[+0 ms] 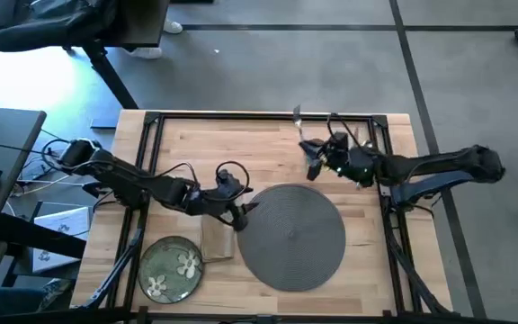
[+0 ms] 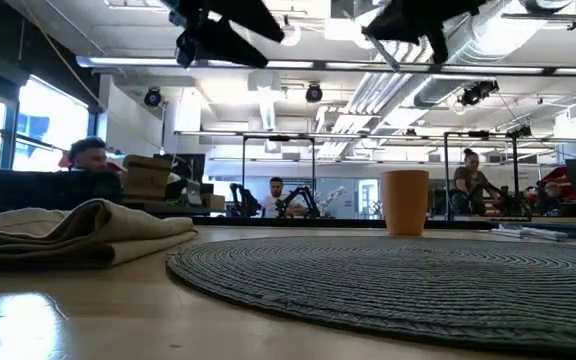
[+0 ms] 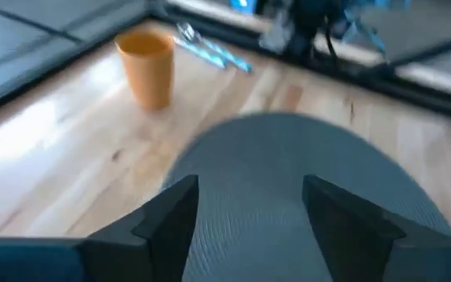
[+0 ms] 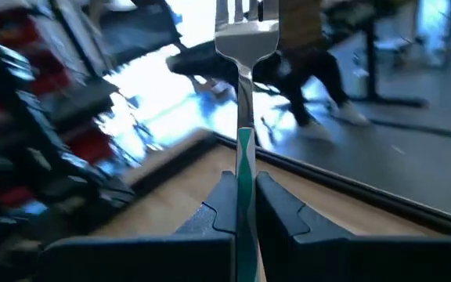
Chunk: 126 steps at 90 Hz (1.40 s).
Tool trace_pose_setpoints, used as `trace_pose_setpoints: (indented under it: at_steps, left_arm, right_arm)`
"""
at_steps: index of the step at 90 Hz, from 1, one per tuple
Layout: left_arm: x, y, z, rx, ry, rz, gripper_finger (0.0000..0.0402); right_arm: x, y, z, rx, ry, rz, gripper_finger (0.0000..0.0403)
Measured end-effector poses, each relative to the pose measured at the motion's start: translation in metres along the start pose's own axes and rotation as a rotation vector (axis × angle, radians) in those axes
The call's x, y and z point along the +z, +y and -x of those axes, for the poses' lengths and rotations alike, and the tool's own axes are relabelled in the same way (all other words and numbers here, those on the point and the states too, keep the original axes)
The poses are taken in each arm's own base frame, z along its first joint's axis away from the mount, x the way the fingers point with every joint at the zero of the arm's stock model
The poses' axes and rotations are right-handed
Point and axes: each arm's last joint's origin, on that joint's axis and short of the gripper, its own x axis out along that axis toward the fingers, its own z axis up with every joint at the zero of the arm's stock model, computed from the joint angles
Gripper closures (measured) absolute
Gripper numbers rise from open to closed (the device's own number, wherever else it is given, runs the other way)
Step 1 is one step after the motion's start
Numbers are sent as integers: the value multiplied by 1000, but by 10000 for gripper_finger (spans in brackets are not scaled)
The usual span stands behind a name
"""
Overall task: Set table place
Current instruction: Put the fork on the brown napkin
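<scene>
right gripper jaws clamped on fork, tines out past the tips, long axis along jaws | left gripper jaws wide over placemat 9 o'clock edge

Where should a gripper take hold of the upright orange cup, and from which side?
Grip the orange cup around its wall below the open rim, probably coming level from the placemat side: it stands upright on bare wood, and cutlery lies to the right of it. The left gripper, open over the placemat, faces it; the right gripper holds a fork.
</scene>
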Motion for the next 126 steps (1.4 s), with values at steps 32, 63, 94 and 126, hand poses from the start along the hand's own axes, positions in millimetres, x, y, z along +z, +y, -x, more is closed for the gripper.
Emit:
trace_pose_setpoints:
  at_steps: [32, 63, 94, 126]
  left_arm:
    - [10, -12, -13, 5, -199, -5, 194]
    - [22, -4, -19, -10, -267, 57, 194]
    - [23, 3, -31, -55, -245, 73, 195]
    - [23, 1, -25, -26, -261, 35, 255]
  right_arm:
    - [-40, 50, -16, 134, -144, -86, 403]
    - [-62, 64, -17, 166, -163, -120, 403]
    - [-65, 81, -29, 213, -183, -64, 403]
    - [-60, 94, -36, 157, -116, 59, 403]
